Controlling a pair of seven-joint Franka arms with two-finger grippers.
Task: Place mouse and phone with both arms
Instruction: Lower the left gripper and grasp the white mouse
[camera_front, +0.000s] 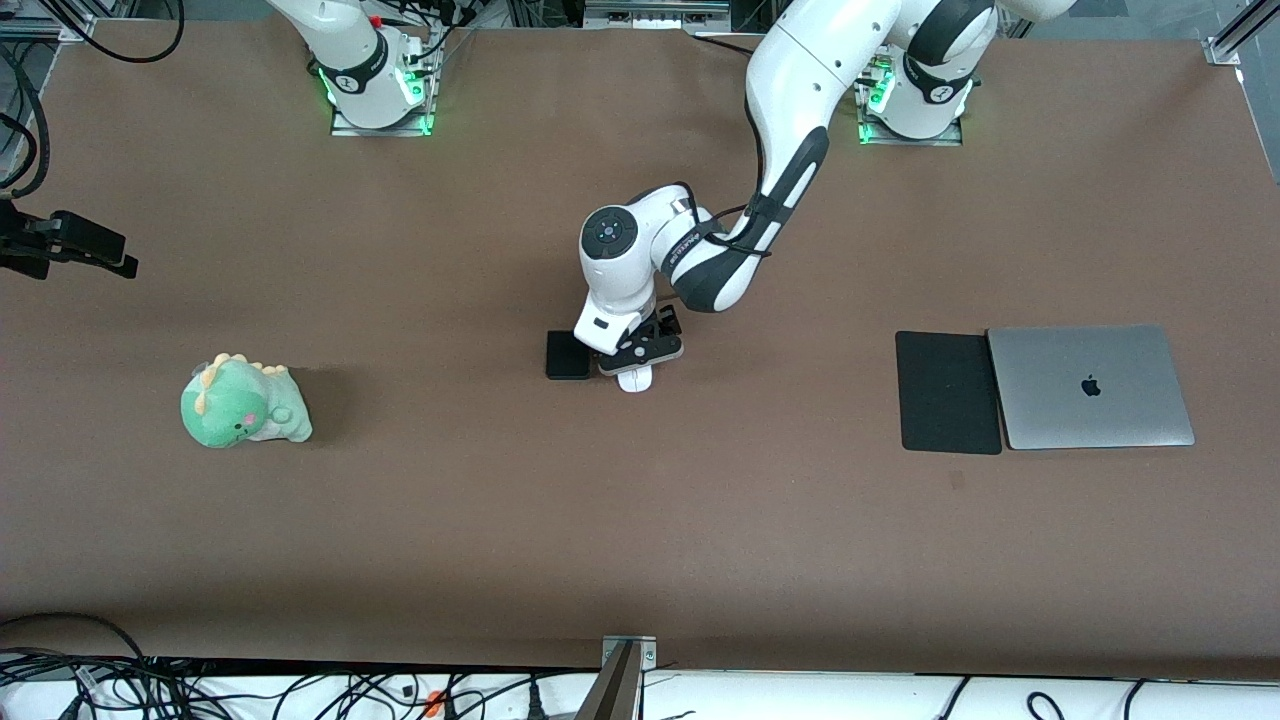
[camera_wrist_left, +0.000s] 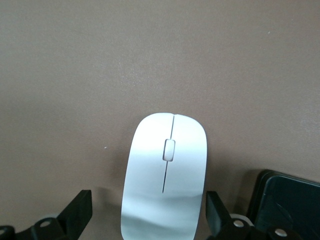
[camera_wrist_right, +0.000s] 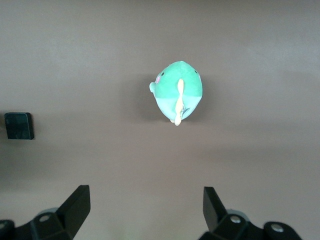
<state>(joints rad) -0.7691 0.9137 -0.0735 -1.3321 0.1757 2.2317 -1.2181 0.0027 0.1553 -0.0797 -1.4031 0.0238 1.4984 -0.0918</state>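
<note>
While both arms hang over the brown table (camera_front: 640, 560), the stock reads as follows, from the front edge of the table back toward the arm bases.

Item: green plush dinosaur (camera_front: 243, 404), toward the right arm's end of the table, lying alone. In the right wrist view it sits on bare table well ahead of that gripper's fingertips and apart from them.

Item: black mouse pad (camera_front: 948, 392) and silver laptop (camera_front: 1090, 386), lid closed, side by side and touching or nearly so, toward the left arm's end of the table, well apart from either gripper.

Item: mouse (camera_wrist_left: 165, 175), white, flat on the table at mid-table. It lies between the fingers (camera_wrist_left: 216, 212) of the left gripper (camera_wrist_left: 147, 215), which stand wide to either side of it; whether they touch its sides cannot be told.

Item: phone (camera_front: 567, 354), black, flat on the table just beside the mouse, toward the right arm's end, just outside one finger of the left gripper.

Item: left arm (camera_front: 780, 130), reaching from its base down to the mouse.

Item: right gripper (camera_wrist_right: 145, 212), up in the air over bare table, fingers spread wide and holding nothing, with the plush and the phone both in its wrist view; it waits.
</note>
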